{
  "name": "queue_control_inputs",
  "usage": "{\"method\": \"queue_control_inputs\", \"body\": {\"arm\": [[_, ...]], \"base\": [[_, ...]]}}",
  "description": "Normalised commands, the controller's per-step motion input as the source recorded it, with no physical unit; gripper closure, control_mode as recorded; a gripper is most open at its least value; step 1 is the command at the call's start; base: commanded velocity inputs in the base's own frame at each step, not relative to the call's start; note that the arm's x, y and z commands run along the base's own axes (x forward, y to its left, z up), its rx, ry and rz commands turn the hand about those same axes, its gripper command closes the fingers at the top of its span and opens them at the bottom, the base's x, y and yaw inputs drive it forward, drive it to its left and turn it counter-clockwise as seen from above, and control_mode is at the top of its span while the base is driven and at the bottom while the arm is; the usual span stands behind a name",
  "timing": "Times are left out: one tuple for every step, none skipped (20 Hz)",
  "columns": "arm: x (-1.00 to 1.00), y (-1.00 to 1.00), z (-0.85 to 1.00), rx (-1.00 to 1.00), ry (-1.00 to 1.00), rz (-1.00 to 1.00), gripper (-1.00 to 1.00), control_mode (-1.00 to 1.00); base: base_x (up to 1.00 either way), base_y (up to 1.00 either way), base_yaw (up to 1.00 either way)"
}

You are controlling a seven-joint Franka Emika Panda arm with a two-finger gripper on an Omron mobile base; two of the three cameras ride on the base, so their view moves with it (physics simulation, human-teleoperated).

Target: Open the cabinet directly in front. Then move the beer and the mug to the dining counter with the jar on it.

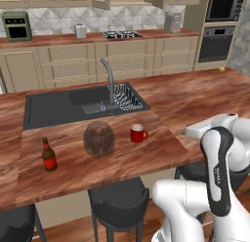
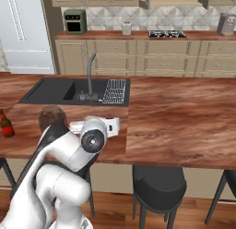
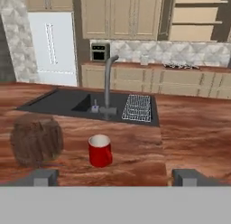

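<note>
Behind the mug [image 3: 100, 150], gripper [image 3: 115, 177] level, spread.

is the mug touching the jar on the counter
Apart. In the left base view a strip of bare wood shows between the mug and the jar; the hand view shows the same gap.

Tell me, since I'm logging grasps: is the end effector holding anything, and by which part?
Nothing is held. The end effector is open and empty, with the mug standing free on the counter ahead.
</note>
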Motion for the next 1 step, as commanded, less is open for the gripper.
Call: {"method": "queue_control_inputs", "body": {"arm": [[-1.00,0.02,0.00,0.00,0.00,0.23,-1.00,-1.00]], "base": [[0.00,0.00,0.00]]}}
